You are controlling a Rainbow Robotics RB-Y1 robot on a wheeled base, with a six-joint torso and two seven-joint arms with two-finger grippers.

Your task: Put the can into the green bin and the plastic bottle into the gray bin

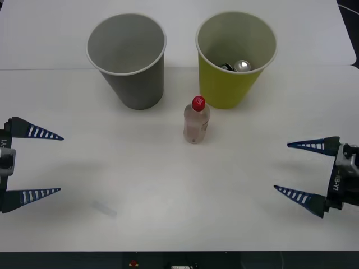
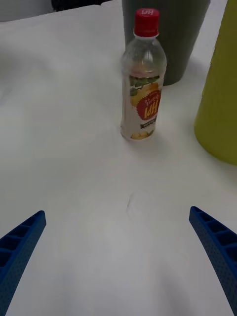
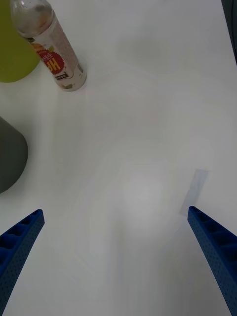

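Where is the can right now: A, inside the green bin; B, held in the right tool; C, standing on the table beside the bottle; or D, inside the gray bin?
A: the front view shows the can, silver top up, lying at the bottom of the green bin, while the plastic bottle stands alone on the table.

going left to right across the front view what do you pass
left gripper → gray bin → plastic bottle → green bin, with the can inside it → right gripper
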